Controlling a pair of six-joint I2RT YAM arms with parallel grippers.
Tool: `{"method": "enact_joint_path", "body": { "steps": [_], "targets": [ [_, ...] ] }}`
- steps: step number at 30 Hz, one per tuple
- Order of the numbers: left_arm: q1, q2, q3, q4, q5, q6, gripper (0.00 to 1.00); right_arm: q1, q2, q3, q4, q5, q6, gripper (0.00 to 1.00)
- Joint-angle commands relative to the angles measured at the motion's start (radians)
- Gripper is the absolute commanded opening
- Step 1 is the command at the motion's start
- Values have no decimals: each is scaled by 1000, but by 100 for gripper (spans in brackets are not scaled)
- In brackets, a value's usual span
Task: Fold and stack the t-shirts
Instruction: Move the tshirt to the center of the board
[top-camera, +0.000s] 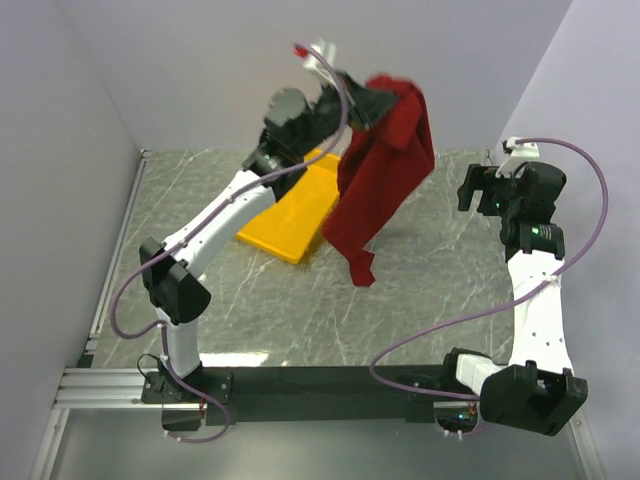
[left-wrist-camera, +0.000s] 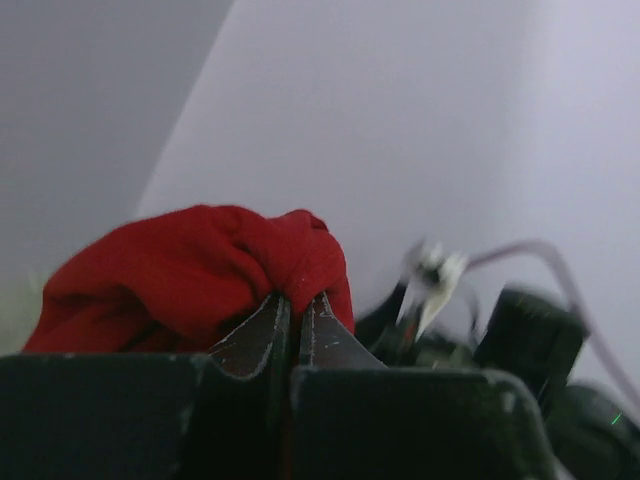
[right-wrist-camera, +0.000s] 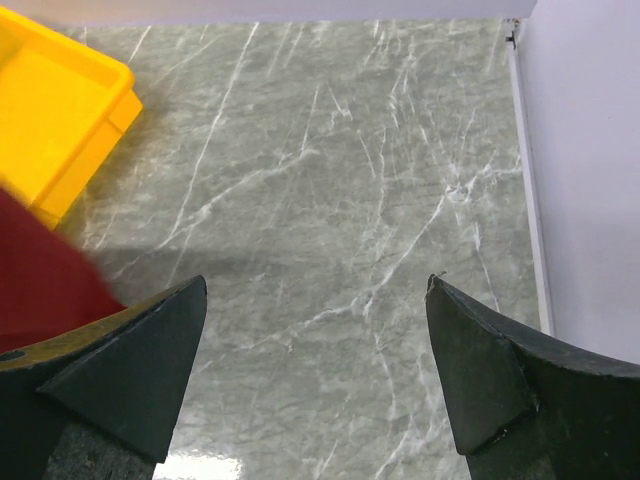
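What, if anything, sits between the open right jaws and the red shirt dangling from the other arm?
Nothing visible does. The dark red soft-cloth t-shirt hangs from the shut left gripper; only grey marbled table shows between it and the right gripper, jaws wide open. The yellow plastic tray lies beside the shirt, off that path.

You see the t-shirt (top-camera: 385, 180) hiding the yellow tray's (top-camera: 290, 215) right side; the right wrist view crops both.

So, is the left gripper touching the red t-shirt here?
Touching. The left wrist view shows the left gripper shut on a bunch of the t-shirt; the top view shows it hanging from that grip.
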Motion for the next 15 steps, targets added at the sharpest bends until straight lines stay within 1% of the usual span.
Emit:
{"method": "enact_joint_path", "body": {
  "steps": [1,2,3,4,5,6,8,9,10,11,12,13,14,15],
  "targets": [
    [-28,-100,-214,36,162,-21,1,-9,-30,2,15,8,-34,96],
    [-33,-128,-274,36,162,11,1,-10,-30,-1,11,6,-37,96],
    [-39,-154,-377,24,153,30,1,-10,-32,-6,12,5,-40,96],
    [-40,-177,-416,7,142,48,0,-10,-29,-9,12,1,-43,96],
    [-43,-217,-448,-11,110,87,0,-12,-30,-12,14,-3,-43,96],
    [-47,-234,-476,-53,97,101,1,-10,-26,-16,15,-9,-43,96],
    [-53,-260,-540,-84,79,134,1,-13,-23,-19,15,-20,-46,96],
    [-57,-257,-552,-138,68,147,2,-15,-21,-24,15,-38,-48,96],
    [-66,-249,-557,-169,64,160,6,-15,-20,-25,15,-48,-52,96],
    [-73,-234,-563,-195,57,200,15,-15,-18,-27,11,-61,-54,96],
    [-77,-230,-568,-222,-3,217,41,-15,-18,-30,8,-77,-60,96],
    [-88,-233,-594,-261,-46,233,54,-13,-20,-33,5,-113,-78,96],
    [-88,-252,-611,-263,-80,263,64,-13,-20,-36,-9,-132,-89,96],
    [-88,-272,-637,-266,-160,269,80,-13,-20,-39,-18,-150,-103,96]
  ]
}}
